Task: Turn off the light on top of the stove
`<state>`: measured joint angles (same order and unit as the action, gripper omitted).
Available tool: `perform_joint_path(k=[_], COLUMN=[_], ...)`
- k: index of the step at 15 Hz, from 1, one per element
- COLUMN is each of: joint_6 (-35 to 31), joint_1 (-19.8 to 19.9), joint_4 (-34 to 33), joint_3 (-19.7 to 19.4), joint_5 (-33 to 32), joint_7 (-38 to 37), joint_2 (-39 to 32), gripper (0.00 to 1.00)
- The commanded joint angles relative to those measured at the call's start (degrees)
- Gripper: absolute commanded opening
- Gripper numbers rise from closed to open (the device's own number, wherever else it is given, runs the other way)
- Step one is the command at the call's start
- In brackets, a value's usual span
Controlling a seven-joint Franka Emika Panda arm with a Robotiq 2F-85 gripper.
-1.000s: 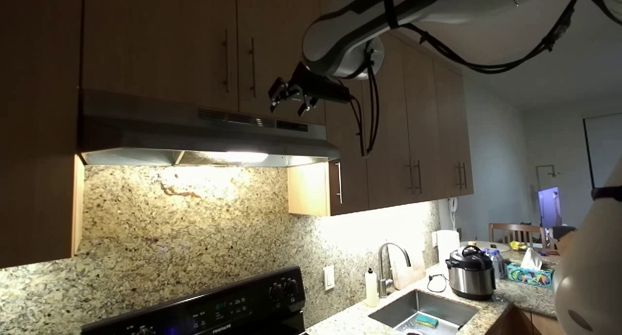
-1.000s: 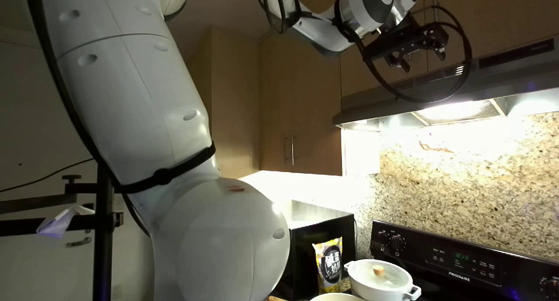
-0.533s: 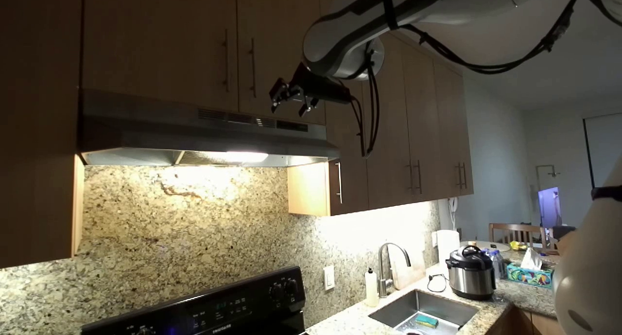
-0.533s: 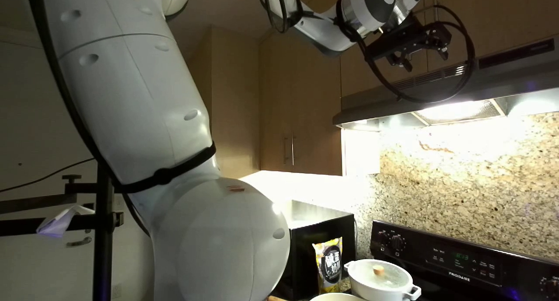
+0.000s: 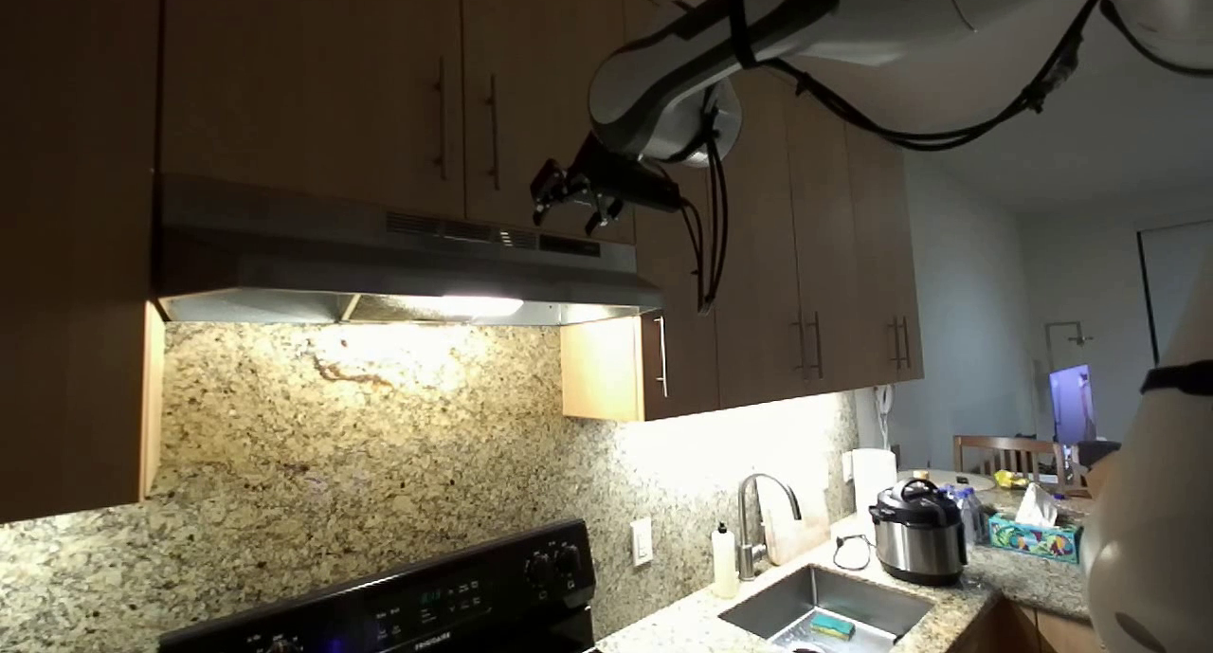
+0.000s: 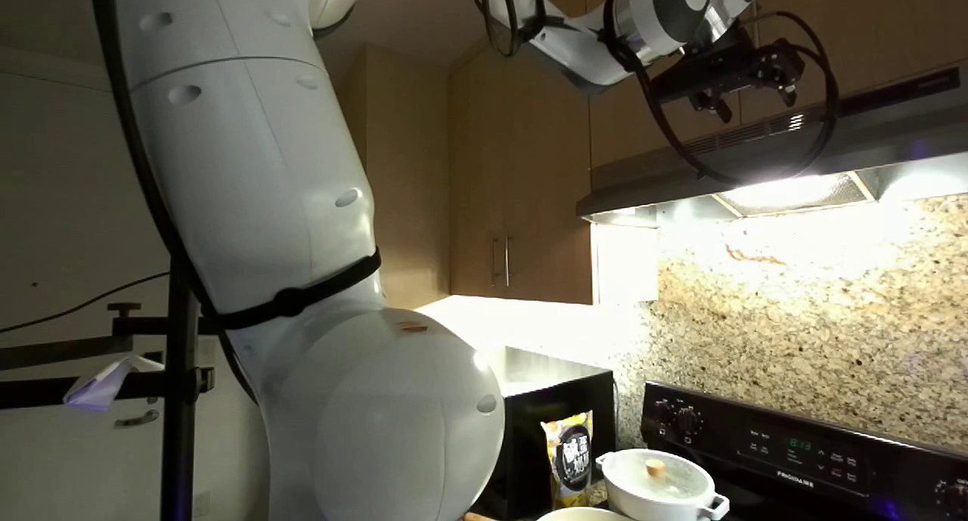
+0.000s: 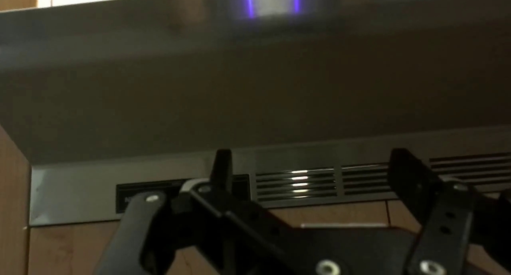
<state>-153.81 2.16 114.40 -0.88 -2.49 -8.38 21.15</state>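
Note:
The stove light (image 5: 481, 306) glows under the grey range hood (image 5: 407, 269); it also shows bright in an exterior view (image 6: 786, 193). The hood's front carries vent slots and a dark panel (image 5: 569, 246), also seen in an exterior view (image 6: 904, 90). My gripper (image 5: 566, 221) is open and empty, in front of the cabinet doors just above the hood's front edge. In the wrist view the gripper (image 7: 312, 153) spans the vent slots (image 7: 295, 185). Its left finger covers part of the dark panel (image 7: 139, 188). Individual switches cannot be made out. Contact with the hood is not visible.
Cabinet doors with bar handles (image 5: 493, 132) rise behind the gripper. A looped black cable (image 6: 828, 120) hangs from the wrist before the hood. Below are the stove's control panel (image 6: 802, 453), a white lidded pot (image 6: 656, 487) and a sink (image 5: 834, 596).
The arm has shifted; the gripper sits slightly further right in the second exterior view. The gripper stays open and the stove light stays lit.

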Motion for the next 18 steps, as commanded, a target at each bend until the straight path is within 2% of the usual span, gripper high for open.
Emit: perform_joint_path(k=[1,5,9,18], joint_6=[-0.62,-0.89,-0.58,2.93], joint_1=[-2.66,-2.05,-3.23,-9.69], joint_4=[-2.82,-5.72,-8.49,-14.33], joint_3=[-2.66,-4.01,-6.58,-15.27], joint_5=[6.21,7.09,9.29,24.8], joint_7=[4.57,6.17,12.52,31.62], joint_2=[-2.53,-4.42,-6.39,-10.26], gripper=[1.0,1.0,1.0,1.0])
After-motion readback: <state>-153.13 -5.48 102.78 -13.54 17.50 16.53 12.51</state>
